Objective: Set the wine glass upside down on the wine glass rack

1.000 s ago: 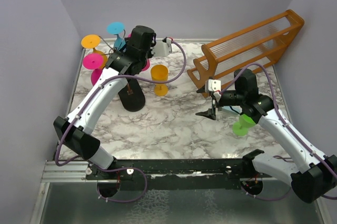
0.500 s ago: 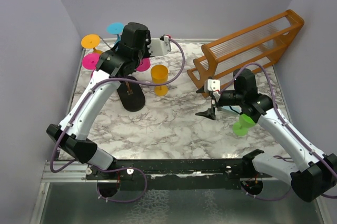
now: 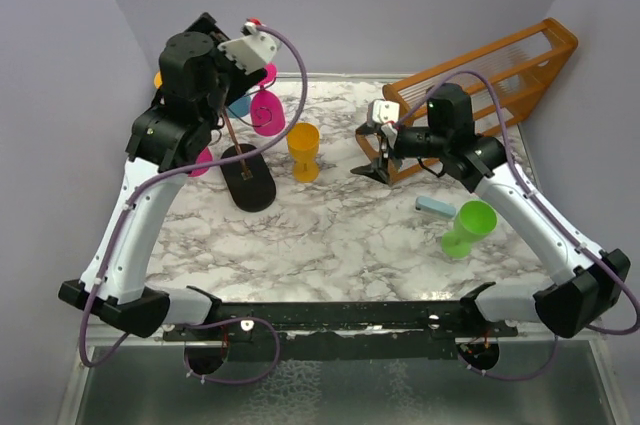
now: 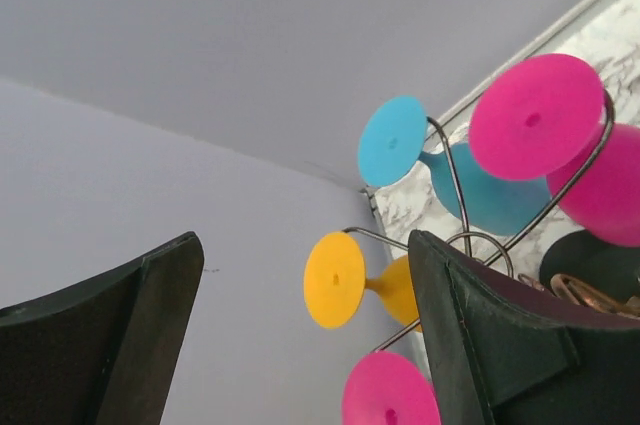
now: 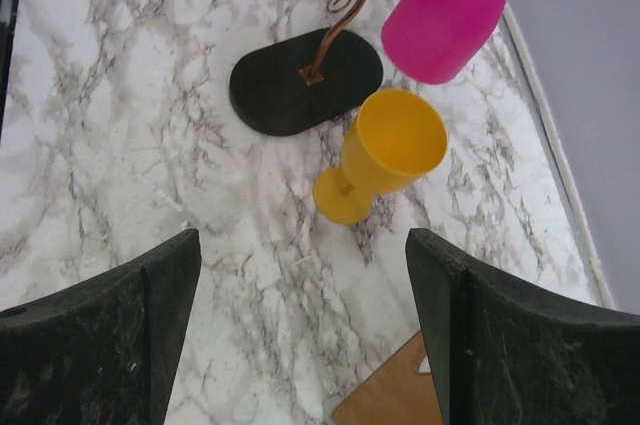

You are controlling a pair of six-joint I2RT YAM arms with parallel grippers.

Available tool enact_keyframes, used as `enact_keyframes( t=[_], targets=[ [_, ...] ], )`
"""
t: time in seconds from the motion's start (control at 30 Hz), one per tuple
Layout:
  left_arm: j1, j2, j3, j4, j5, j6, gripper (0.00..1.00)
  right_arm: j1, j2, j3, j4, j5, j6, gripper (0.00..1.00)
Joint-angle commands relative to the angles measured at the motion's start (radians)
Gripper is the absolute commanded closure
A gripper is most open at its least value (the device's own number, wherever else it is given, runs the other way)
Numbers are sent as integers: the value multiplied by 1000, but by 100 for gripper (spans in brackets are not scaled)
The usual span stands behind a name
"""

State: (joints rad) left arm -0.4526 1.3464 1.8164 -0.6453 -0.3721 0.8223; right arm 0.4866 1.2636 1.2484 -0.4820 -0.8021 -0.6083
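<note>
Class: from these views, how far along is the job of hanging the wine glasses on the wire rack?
Done: two pink glasses, a blue glass and yellow hanging glass hang foot-up on the wine glass rack. In hand: nothing; the left gripper and right gripper have open, empty fingers. Left: the yellow table glass and green glass, not yet hung.

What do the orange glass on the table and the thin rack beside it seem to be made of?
Orange glass: probably plastic; opaque, matte, evenly coloured. Wine glass rack: likely metal; thin coppery wire stem, flat matte black base of unclear material.
</note>
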Motion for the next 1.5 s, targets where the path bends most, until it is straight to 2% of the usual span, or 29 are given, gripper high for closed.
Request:
enact_keyframes(
  t=[0.0, 0.13, 0.23, 0.47, 0.73, 0.97, 1.47],
  targets=[
    [79, -81, -15, 99, 56, -223, 9, 98, 97, 134, -9, 198, 92, 19],
    [133, -135, -36, 87, 99, -298, 3, 201, 225, 253, -10, 426, 130, 21],
    [156, -173, -59, 74, 135, -324, 3, 217, 356, 364, -22, 535, 209, 26],
    [168, -219, -98, 59, 161, -332, 3, 219, 603, 616, -108, 643, 356, 38],
    [169, -218, -94, 21, 190, -334, 3, 219, 790, 796, -176, 745, 386, 52],
    [169, -190, -78, -5, 183, -335, 3, 219, 855, 811, -198, 751, 377, 58],
    [168, -115, -27, -40, 179, -330, 3, 217, 884, 818, -230, 755, 354, 91]
  ],
)
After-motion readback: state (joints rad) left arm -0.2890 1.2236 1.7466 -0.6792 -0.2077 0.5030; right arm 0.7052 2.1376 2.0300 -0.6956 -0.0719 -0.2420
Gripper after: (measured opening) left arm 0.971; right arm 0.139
